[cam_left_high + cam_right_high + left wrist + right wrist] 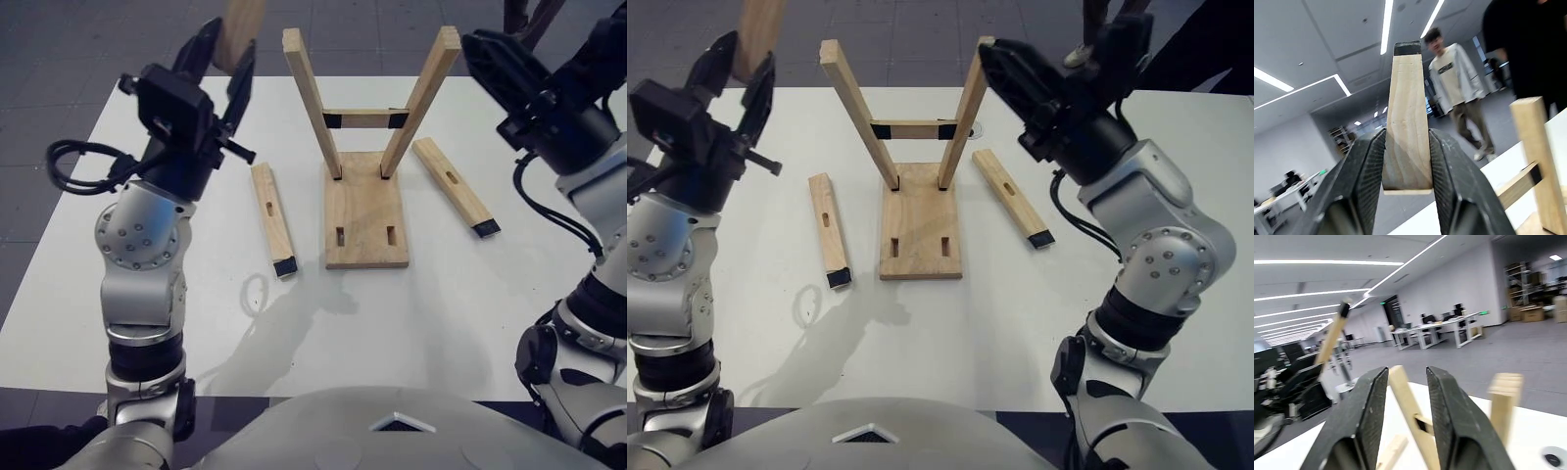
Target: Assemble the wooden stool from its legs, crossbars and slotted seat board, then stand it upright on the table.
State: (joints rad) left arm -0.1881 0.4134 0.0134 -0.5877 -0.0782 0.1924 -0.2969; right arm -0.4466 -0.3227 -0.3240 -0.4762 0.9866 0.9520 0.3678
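Seat board [364, 230] lies flat at the middle of the table [490, 323], its two near slots showing as dark holes. In its far slots stand a left leg [312, 98] and a right leg [421, 98], leaning apart toward their tops and joined by a crossbar [364, 118] with black ends. A spare leg [271, 215] lies flat just left of the board, and a second spare leg [454, 184] lies right of it, angled, each with a black tip at its near end. My left gripper [227, 49] is raised over the far left of the table, clamped on an upright wooden piece [1406, 122]. The head views cut off its top, and my wrist view shows a black cap there; I cannot tell whether it is a leg or a crossbar. My right gripper [1406, 372] is raised at the far right, close by the right leg's top, fingers spread with nothing between them; whether it touches that leg I cannot tell.
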